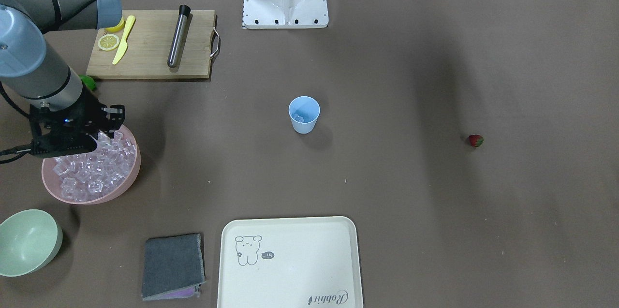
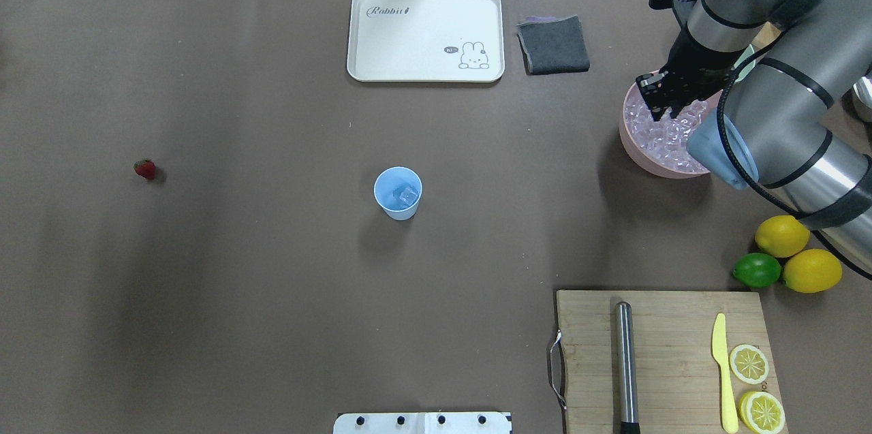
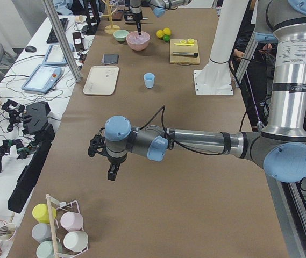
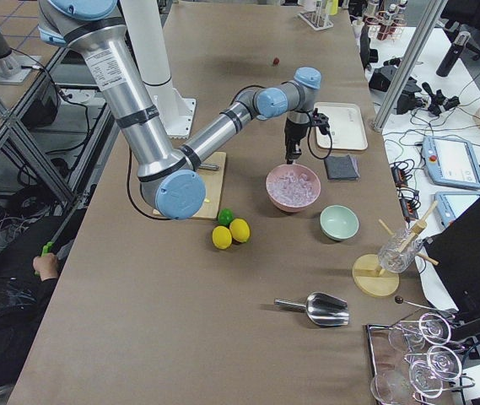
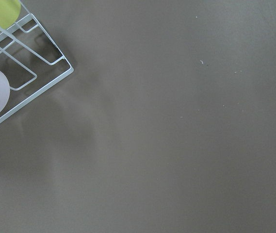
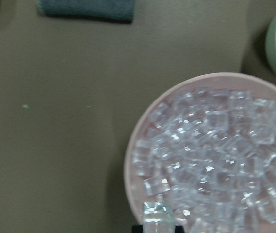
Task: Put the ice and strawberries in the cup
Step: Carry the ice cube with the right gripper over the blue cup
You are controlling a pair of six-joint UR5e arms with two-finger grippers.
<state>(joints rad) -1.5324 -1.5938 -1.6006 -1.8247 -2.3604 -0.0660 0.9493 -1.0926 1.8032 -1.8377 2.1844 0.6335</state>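
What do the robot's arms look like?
Both are round silver-grey tubes with pale blue caps at the joints. The right arm has black bands and a black cable looping along it. The left arm has a white label on its upright tube. The right tool and left tool are black.

Brown table point(image 2: 272, 284), overhead view: cup point(image 2: 400, 212) at centre. From the cup: tray point(image 2: 409, 45) at 12 o'clock, pink bowl point(image 2: 637, 148) at 3, cutting board point(image 2: 674, 332) at 4, strawberry point(image 2: 144, 169) at 9.

Wooden board point(image 2: 674, 352) with yellow knife point(image 2: 723, 373), perhaps a muddler point(image 2: 625, 366); cream tray point(image 2: 426, 35).
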